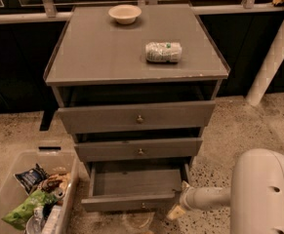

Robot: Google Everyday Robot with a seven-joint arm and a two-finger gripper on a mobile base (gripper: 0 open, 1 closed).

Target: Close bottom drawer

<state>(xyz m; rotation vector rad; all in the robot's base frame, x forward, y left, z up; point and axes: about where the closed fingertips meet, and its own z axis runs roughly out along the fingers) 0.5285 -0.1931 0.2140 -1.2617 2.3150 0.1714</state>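
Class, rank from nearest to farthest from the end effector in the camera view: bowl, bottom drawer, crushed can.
1. The bottom drawer; end effector at its right front corner.
2. The crushed can, cabinet top, right.
3. The bowl, cabinet top, rear.
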